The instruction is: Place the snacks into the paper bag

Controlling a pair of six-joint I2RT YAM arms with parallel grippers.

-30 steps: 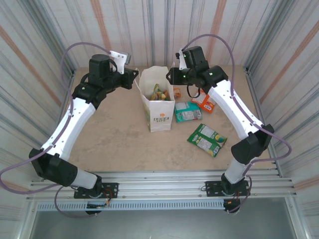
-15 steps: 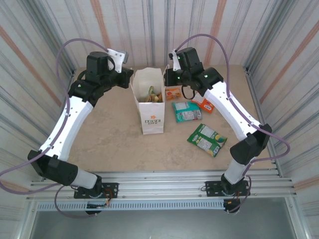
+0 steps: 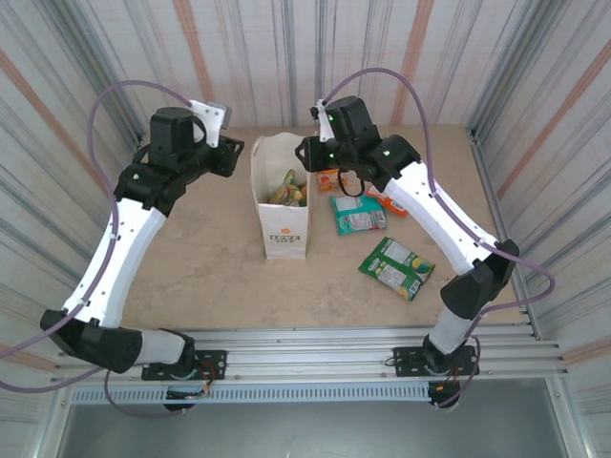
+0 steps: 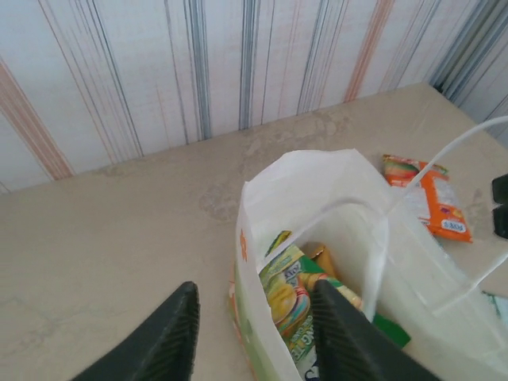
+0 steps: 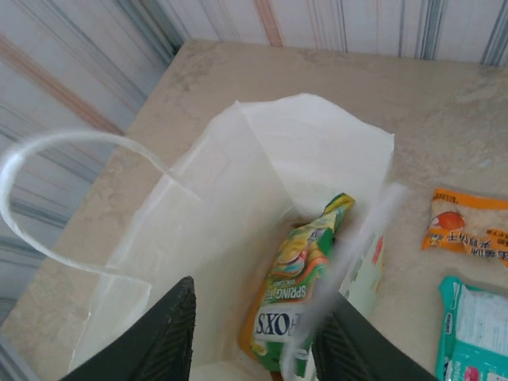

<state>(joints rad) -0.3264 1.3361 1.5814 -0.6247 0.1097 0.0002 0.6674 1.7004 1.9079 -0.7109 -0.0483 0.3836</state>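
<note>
Paper bag (image 3: 284,215) upright mid-table (image 3: 210,258); two grippers spread at its mouth.
Four packets lie on the table right of the bag (tiny orange packet (image 3: 329,178), teal packet (image 3: 358,215), orange-white packet (image 3: 390,201), dark green packet (image 3: 397,268)). Inside: FOX'S packet (image 5: 295,290) and seemingly two more, partly hidden. Left gripper (image 4: 250,337) is in the air just left of the bag's mouth, jaws apart; right gripper (image 5: 250,337) jaws apart over the opening.

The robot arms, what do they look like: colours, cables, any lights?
The left arm and right arm have white links between black joints. A purple cable loops along each. The right arm's wrist shows small green lights. The fingers are tapered and black.
</note>
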